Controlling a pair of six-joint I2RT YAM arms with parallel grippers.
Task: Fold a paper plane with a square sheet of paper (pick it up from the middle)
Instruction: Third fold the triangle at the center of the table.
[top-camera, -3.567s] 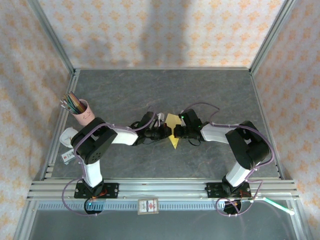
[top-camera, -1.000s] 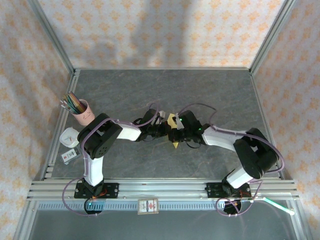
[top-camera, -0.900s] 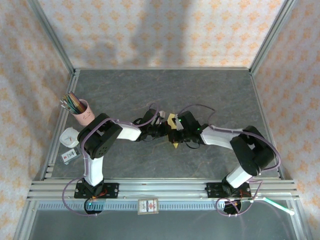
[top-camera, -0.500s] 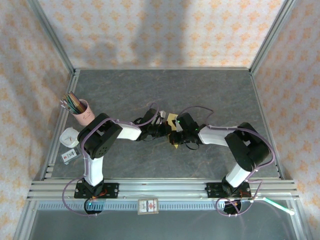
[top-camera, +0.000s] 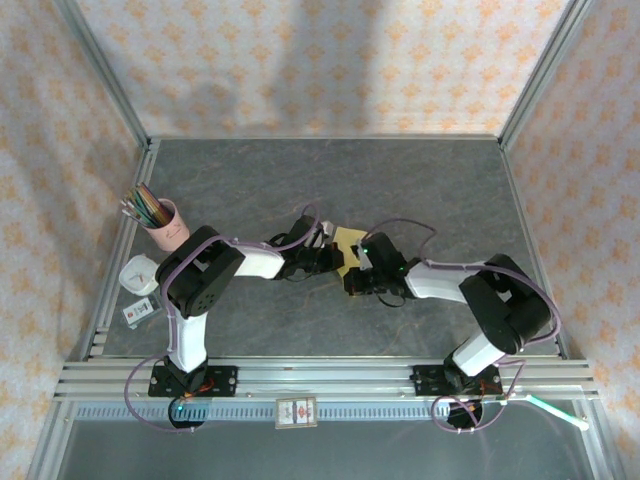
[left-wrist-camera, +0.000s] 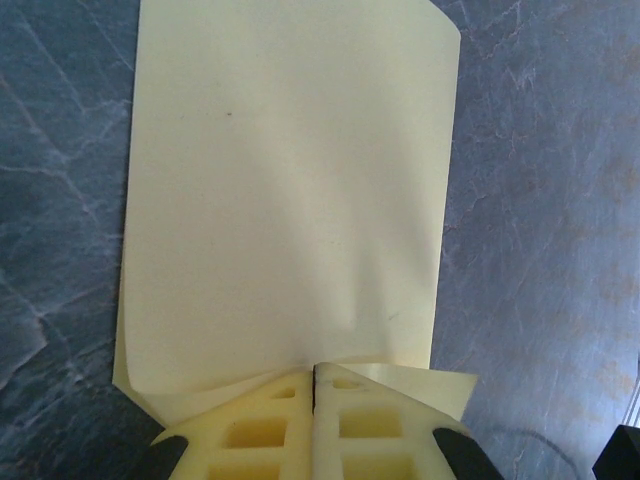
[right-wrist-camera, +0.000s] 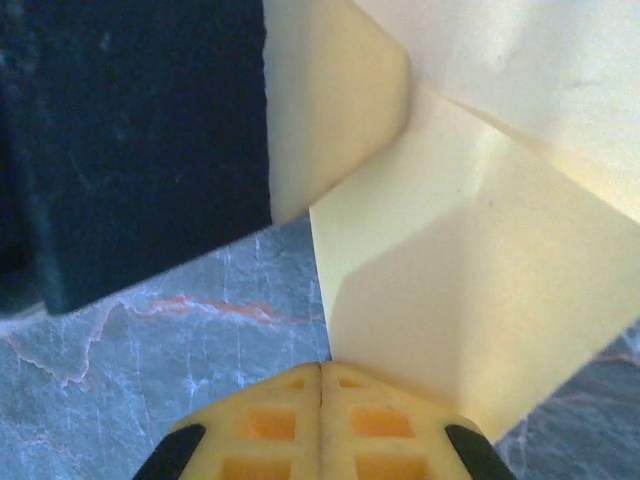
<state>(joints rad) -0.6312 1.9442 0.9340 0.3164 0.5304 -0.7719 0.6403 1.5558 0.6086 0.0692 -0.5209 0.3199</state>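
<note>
The square sheet of paper (top-camera: 349, 243), partly folded, lies mid-table. The left gripper (left-wrist-camera: 315, 370) at its 9 o'clock and the right gripper (right-wrist-camera: 321, 368) at 5 o'clock both pinch its edges, probably to steady the next fold.
</note>
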